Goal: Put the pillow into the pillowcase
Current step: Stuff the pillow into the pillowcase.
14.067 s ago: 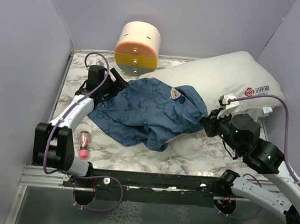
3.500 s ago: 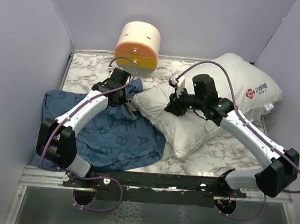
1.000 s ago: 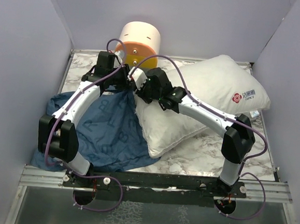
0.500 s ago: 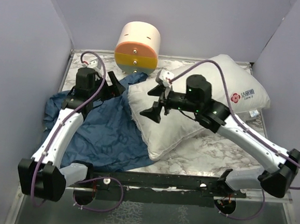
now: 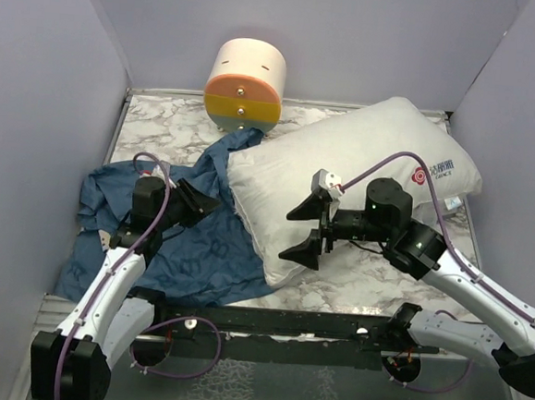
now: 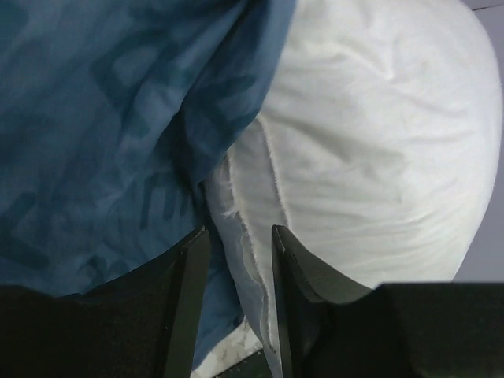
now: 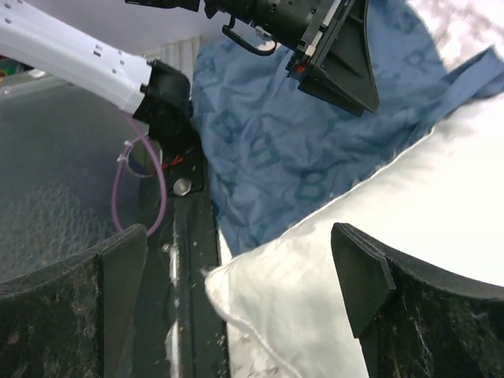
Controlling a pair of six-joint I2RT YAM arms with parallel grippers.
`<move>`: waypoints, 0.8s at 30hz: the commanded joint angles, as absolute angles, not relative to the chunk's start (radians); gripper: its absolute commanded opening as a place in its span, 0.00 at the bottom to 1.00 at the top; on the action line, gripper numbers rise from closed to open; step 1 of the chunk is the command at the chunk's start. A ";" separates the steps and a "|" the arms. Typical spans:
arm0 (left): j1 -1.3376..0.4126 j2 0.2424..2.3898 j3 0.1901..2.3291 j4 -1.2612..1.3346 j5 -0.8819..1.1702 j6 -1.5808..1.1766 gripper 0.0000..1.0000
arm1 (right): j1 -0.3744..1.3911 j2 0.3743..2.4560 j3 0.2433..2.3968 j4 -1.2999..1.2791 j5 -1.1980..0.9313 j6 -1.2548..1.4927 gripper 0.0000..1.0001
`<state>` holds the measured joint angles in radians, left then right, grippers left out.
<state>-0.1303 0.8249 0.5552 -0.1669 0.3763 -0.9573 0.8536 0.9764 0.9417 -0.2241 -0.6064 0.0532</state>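
Note:
The white pillow (image 5: 363, 161) lies slanted across the table's right half, with its near corner (image 7: 315, 315) just short of the front rail. Crumpled flat on the left is the blue pillowcase (image 5: 199, 250), and one strip of it runs up along the pillow's left edge. My left gripper (image 5: 198, 201) hovers low over the pillowcase, pointing at the pillow's left seam. Its fingers (image 6: 287, 299) stand a narrow gap apart, and the seam (image 6: 236, 197) and the blue cloth (image 6: 94, 118) show through that gap. My right gripper (image 5: 304, 231) stands wide open above the pillow's near corner and holds nothing.
A cream-and-orange cylinder (image 5: 245, 85) stands at the back edge. Purple walls close in the left, back and right sides. A black rail (image 5: 267, 320) runs along the front of the marble table (image 5: 162, 127). A purple cable (image 7: 138, 197) hangs by the left arm's base.
Both arms have drawn back from the cylinder toward the near edge. The right gripper let go of the pillow and opened wide. The left gripper opened, then narrowed.

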 commanded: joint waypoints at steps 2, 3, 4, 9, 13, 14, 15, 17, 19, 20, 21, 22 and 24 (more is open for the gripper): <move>-0.200 0.791 0.459 -0.120 0.408 -1.098 0.40 | 0.857 1.013 1.010 -0.469 -0.583 0.118 0.98; -0.229 0.797 0.455 -0.130 0.384 -1.087 0.40 | 0.859 1.028 1.022 -0.499 -0.564 0.128 0.98; -0.257 0.804 0.448 -0.138 0.354 -1.076 0.41 | 0.860 1.040 1.035 -0.524 -0.546 0.139 0.98; -0.360 0.866 0.382 -0.078 0.241 -1.097 0.43 | 0.870 1.053 1.049 -0.523 -0.492 0.191 0.96; -0.428 0.918 0.374 -0.031 0.144 -1.139 0.43 | 0.874 1.015 1.007 -0.481 -0.460 0.228 0.95; -0.444 0.935 0.379 -0.043 0.109 -1.149 0.42 | 0.874 1.009 0.999 -0.477 -0.461 0.234 0.94; -0.459 0.952 0.383 -0.051 0.074 -1.164 0.36 | 0.874 1.004 0.995 -0.476 -0.464 0.240 0.92; -0.483 0.984 0.381 -0.026 0.034 -1.179 0.25 | 0.876 1.004 0.995 -0.487 -0.466 0.245 0.90; -0.501 1.024 0.389 0.013 0.024 -1.186 0.24 | 0.877 1.007 1.002 -0.505 -0.467 0.241 0.87; -0.509 1.047 0.398 0.030 0.025 -1.184 0.25 | 0.877 1.009 1.005 -0.517 -0.465 0.237 0.87; -0.517 1.071 0.410 0.039 0.026 -1.179 0.24 | 0.879 1.010 1.009 -0.526 -0.461 0.233 0.86; -0.526 1.095 0.425 0.047 0.023 -1.176 0.25 | 0.879 1.011 1.011 -0.533 -0.460 0.229 0.85; -0.543 1.133 0.443 0.060 0.019 -1.175 0.26 | 0.879 1.014 1.015 -0.538 -0.463 0.226 0.83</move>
